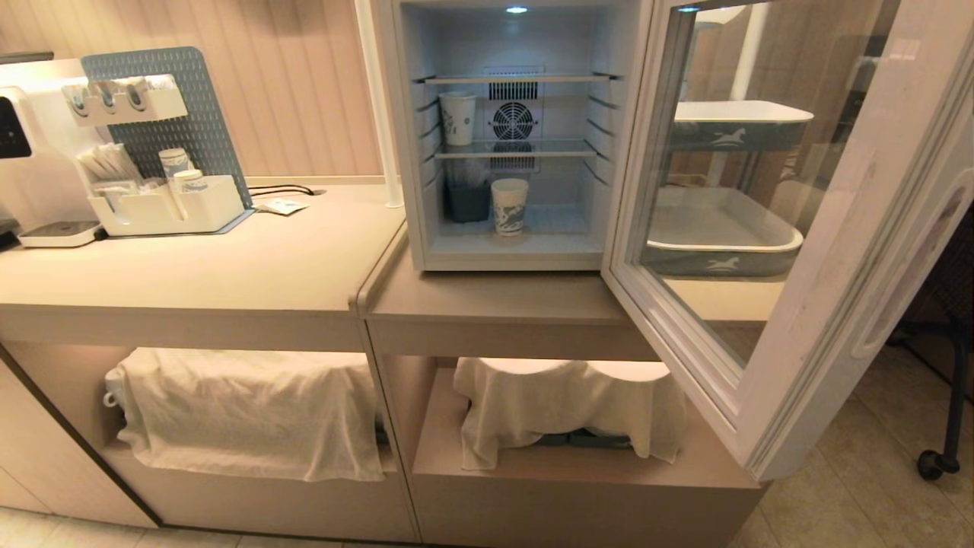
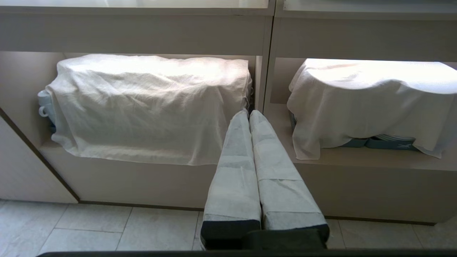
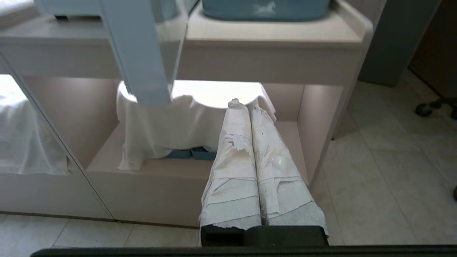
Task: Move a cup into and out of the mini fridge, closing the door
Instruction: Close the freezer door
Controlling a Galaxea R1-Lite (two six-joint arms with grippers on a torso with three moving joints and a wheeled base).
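Cup (image 1: 509, 206) on fridge floor, well above both clenched, empty hands (image 2: 249, 115) (image 3: 246, 107).

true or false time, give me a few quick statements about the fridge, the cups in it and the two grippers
1. The mini fridge has its door swung open. True.
2. A cup stands on the fridge floor. True.
3. The shelf above it is bare. False: another paper cup stands on the middle wire shelf, toward its left end.
4. The left gripper holds a cup. False: its fingers are shut on nothing, low in front of the cloth-covered lower shelves.
5. The right gripper is shut and empty. True.
6. Both grippers are inside the fridge. False: neither arm shows in the head view; both hang below counter level.
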